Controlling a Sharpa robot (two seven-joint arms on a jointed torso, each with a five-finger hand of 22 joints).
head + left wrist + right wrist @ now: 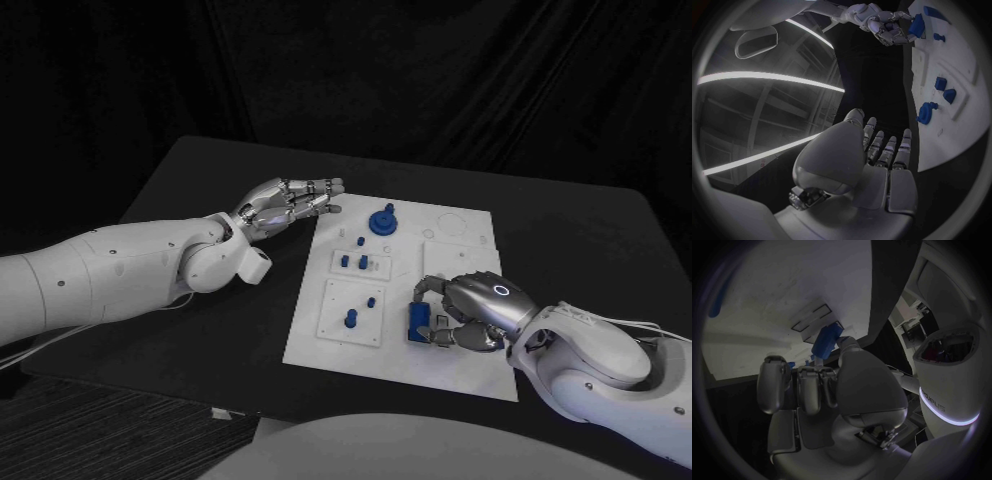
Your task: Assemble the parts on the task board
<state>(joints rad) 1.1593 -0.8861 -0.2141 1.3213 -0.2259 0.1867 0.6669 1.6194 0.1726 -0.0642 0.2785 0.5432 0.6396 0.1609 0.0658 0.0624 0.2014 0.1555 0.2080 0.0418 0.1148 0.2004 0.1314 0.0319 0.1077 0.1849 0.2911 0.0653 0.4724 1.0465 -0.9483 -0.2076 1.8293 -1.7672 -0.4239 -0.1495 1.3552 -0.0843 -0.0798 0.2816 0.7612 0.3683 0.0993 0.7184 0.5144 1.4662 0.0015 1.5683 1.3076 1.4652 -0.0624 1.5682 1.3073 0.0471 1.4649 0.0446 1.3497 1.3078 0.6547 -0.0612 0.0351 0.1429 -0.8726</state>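
The task board (454, 375) lies as a white plate across the middle of the black counter (188, 180), its near edge close to the counter's front and its far edge well short of the back, so bare dark surface stays open on both sides and beyond it. The left hand (289, 205) sits just off the board's far-left corner, over the bare counter, fingers extended toward the board and a little apart, holding nothing; it hangs well above the surface. The right hand (469, 310) is over the board's near-right part, its fingers curled down around a blue block-shaped part (418, 322) — thumb on one side, the others on the opposite side — so it grips that piece at the board's surface; the right wrist view shows the same blue part (826, 341) pinched at the fingertips beside a rectangular recess. Elsewhere on the board stand other pieces: a round blue part with a post (384, 221) near the far edge, two small blue pegs (355, 262) in a framed section below it, and two more pegs (359, 309) in the square section nearer the front-left. These lie between the two hands — the round part nearest the left hand's fingertips.
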